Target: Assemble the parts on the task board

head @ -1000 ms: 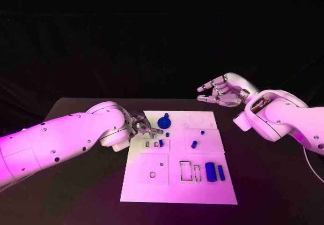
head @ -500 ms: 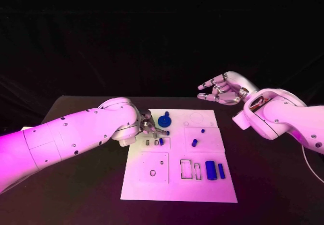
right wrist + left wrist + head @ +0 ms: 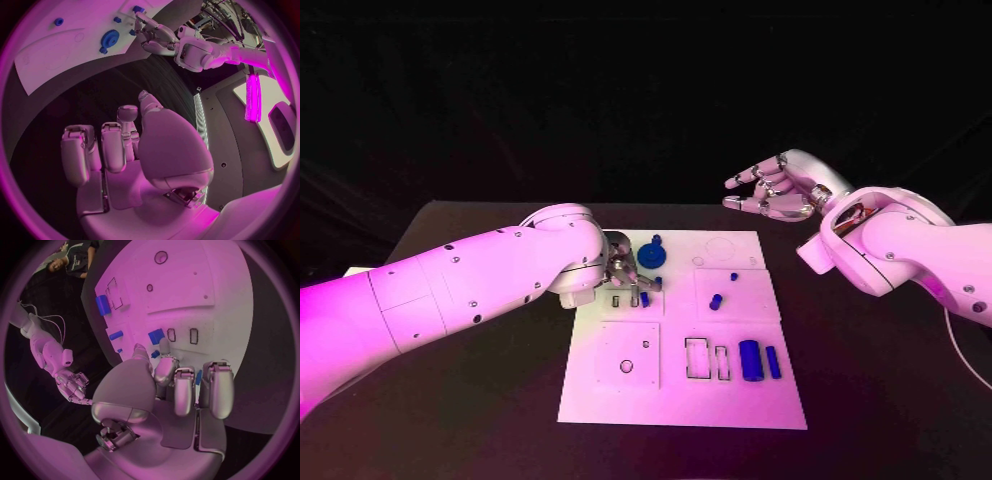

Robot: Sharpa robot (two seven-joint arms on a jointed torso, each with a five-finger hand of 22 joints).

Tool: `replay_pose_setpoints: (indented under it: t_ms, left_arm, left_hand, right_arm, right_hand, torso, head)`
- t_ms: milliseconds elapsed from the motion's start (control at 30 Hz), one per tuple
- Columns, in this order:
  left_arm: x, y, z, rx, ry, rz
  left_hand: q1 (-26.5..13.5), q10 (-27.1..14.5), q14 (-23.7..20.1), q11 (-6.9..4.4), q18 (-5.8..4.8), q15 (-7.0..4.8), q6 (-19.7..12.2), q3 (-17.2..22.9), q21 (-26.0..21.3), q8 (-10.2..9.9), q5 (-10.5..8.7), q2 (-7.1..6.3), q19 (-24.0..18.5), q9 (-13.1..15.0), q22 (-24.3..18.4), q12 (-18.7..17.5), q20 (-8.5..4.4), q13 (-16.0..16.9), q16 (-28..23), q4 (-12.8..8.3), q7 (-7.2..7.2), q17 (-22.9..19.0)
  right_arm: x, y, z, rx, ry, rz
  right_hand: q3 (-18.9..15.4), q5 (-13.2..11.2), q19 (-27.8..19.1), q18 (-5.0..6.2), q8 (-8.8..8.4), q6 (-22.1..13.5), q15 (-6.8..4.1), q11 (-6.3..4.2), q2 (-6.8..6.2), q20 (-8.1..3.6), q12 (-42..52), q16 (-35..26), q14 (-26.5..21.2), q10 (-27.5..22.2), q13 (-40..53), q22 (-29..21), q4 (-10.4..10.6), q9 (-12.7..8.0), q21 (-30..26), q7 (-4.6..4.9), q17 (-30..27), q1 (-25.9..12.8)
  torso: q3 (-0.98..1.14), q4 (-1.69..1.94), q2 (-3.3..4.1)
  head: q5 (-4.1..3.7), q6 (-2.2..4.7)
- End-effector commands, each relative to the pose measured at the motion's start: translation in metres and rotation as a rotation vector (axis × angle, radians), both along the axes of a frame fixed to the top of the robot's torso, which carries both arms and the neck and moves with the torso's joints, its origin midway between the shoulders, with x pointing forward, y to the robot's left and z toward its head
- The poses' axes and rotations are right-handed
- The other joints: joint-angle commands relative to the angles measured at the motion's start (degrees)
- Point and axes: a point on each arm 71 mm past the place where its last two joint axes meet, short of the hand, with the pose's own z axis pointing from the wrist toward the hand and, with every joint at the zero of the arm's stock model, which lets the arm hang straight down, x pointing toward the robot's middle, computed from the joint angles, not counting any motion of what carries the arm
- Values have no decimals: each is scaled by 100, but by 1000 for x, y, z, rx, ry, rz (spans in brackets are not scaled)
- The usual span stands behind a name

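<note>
Your left hand (image 3: 620,272) sits low over the upper left part of the task board (image 3: 610,390), fingers curled down beside a small blue peg (image 3: 645,298) that stands just by two empty narrow slots. Whether the fingertips actually pinch anything you cannot tell; in the left wrist view the fingers (image 3: 185,390) hang together above the board with blue bits peeking between them, contact unclear. Your right hand (image 3: 773,192) hovers off the board's far right corner, well apart from every part, fingers loosely curled and holding nothing.

Parts on the board: a round blue gear-like disc (image 3: 652,259) near the top, just beside the left hand; two small pegs (image 3: 715,302) in the middle right panel; two longer blue bars (image 3: 750,362) lying side by side at lower right next to empty rectangular slots (image 3: 695,360).

Handling, as a guess: these look like small rigid plastic pieces, light, smooth, likely to skid or tip on the white plate if nudged. Take the peg by its sides near the top with a fingertip pinch, keep it upright. Take the bars across their narrow width at mid-length. Slots look tight, so alignment matters more than force
</note>
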Motion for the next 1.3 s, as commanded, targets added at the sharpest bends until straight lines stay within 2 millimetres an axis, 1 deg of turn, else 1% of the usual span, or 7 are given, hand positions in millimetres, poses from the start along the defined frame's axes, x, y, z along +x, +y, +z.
replay_pose_setpoints:
  t_ms: [33,267,500,700,800,1033,1300]
  left_arm:
    - [-1,-1,-1,44,18,-1]
    - [0,-1,-2,53,25,-6]
    - [-1,-1,-2,63,32,-12]
    - [-1,-2,-2,75,35,-20]
    - [-1,-3,-2,80,37,-25]
    - [-1,-6,-3,86,39,-31]
    - [0,-6,-4,89,42,-31]
  left_hand:
    - [24,41,604,-24,-105,-26,-40,-31,26,40,-28,67,331,32,987,39,-56,9,17,-5,-23,1508]
    - [149,39,604,-32,-103,-35,-85,-38,22,96,3,76,326,140,983,36,-64,9,17,-30,-31,1508]
    - [212,35,604,-33,-104,-36,-105,-40,24,115,13,70,327,184,989,32,-66,7,17,-40,-32,1508]
    - [265,32,604,-34,-103,-36,-121,-43,22,129,16,58,325,219,986,29,-67,5,17,-48,-32,1508]
    - [316,31,604,-34,-103,-36,-134,-42,20,139,20,51,323,250,985,28,-67,6,17,-56,-32,1508]
    - [504,30,604,-35,-103,-37,-175,14,18,169,194,85,321,358,989,27,-68,13,17,-73,-32,1508]
    - [527,41,604,-36,-105,-37,-177,27,23,174,224,97,325,375,998,43,-68,32,17,-69,-33,1508]
  right_arm:
    - [1,0,-1,-11,0,-4]
    - [1,0,-3,-14,7,-3]
    - [1,0,-4,-17,13,-3]
    - [1,-1,-5,-21,19,-3]
    - [0,-1,-5,-22,21,-2]
    - [0,-1,-5,-24,22,-2]
    - [-1,1,-5,-21,16,3]
  right_hand:
    - [-16,32,-33,92,13,-32,27,0,13,8,-29,-38,254,-57,-7,698,11,5,-37,10,-9,22]
    - [-18,34,-36,93,20,-24,26,-1,14,8,-29,-41,254,-56,-10,694,16,8,-40,9,-10,19]
    - [-20,35,-33,93,26,-15,26,-2,17,8,-27,-44,254,-54,-11,696,20,11,-40,7,-13,17]
    - [-20,36,-34,93,30,-9,25,-3,18,8,-20,-45,254,-51,-9,695,21,13,-41,6,-13,16]
    - [-21,36,-35,93,33,-6,25,-4,18,8,-20,-47,254,-50,-10,694,22,14,-42,5,-14,16]
    - [-21,36,-35,94,34,-4,25,-5,19,8,-19,-47,254,-50,-10,693,23,15,-42,5,-15,15]
    - [-21,41,-34,93,43,10,23,-7,23,7,-9,-52,254,-43,-8,694,25,20,-43,1,-18,17]
  torso:
    - [3,-1,-2]
    - [2,-2,4]
    - [3,-2,2]
    - [0,0,8]
    - [3,-1,3]
    - [1,0,8]
    - [5,4,6]
  head:
    - [6,-5]
    - [8,-20]
    - [8,-41]
    - [2,-41]
    - [0,-50]
    - [2,-61]
    - [0,-93]
